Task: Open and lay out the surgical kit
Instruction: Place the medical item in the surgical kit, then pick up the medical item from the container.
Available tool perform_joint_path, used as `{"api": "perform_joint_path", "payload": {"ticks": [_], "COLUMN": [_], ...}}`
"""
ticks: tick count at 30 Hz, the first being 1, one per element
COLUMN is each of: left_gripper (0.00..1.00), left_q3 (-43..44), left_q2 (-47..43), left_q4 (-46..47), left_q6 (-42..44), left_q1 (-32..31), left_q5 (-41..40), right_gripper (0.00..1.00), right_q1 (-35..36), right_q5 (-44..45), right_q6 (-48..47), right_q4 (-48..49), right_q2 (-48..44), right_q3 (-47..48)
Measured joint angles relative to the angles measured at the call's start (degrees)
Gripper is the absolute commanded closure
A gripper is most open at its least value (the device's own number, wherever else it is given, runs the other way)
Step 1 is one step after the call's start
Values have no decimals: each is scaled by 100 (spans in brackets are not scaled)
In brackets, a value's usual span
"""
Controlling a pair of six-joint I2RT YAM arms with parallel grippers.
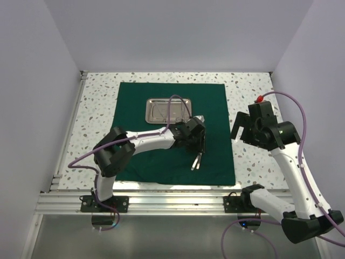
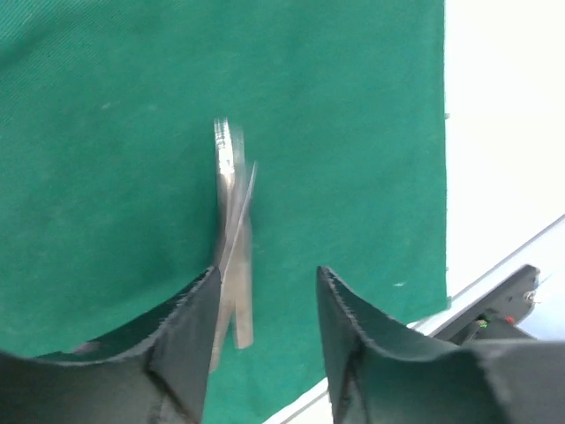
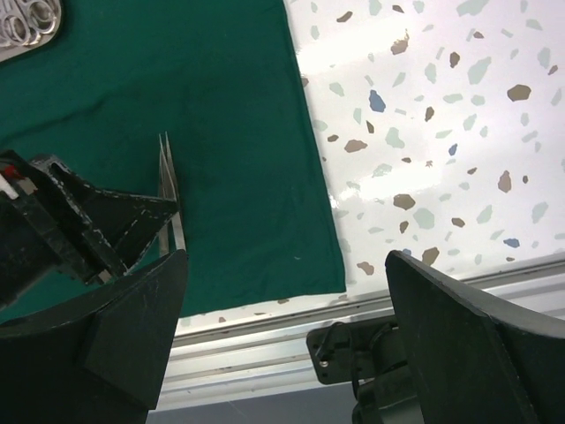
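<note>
The dark green drape (image 1: pixel 161 102) lies spread flat on the table. A shiny steel tray (image 1: pixel 168 109) sits on its far middle with thin instruments in it; its corner shows in the right wrist view (image 3: pixel 26 22). Steel tweezers (image 1: pixel 197 161) are just over the drape near its front right. My left gripper (image 1: pixel 199 143) is half open around them. In the left wrist view the tweezers (image 2: pixel 231 203) show blurred beside the left finger of the gripper (image 2: pixel 265 274), not clamped. My right gripper (image 1: pixel 241 128) is open and empty above the bare table right of the drape (image 3: pixel 229 106).
The speckled white table (image 1: pixel 253 91) borders the drape on all sides. An aluminium rail (image 1: pixel 161 202) runs along the front edge. White walls close in the back and sides. The left gripper (image 3: pixel 79 212) shows at the left of the right wrist view.
</note>
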Motion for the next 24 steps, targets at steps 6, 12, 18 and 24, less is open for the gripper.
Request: {"api": "perform_joint_path", "payload": {"ticks": [6,12,18,24], "left_gripper": [52,58,59,58], "left_q3": [911,2256,3689,4743], "left_q2": [9,247,1438,2662], "left_q4": [-564,-1180,-1670,-1998], "left_q6": [396,1294,2332,2916], "left_q1": [76,953,1784,1871], "left_q5": [-352,-977,-1604,-1731], "right_gripper": [2,2,1,2], "right_q1": [0,0,0,0], "right_q5": [101,96,109,175], "right_q6": [-35,11,79,122], "right_q4": [-114,-133,-160,-195], "right_q2": [-52,-98,-4,238], "right_q3": [-15,-20,-15,-9]}}
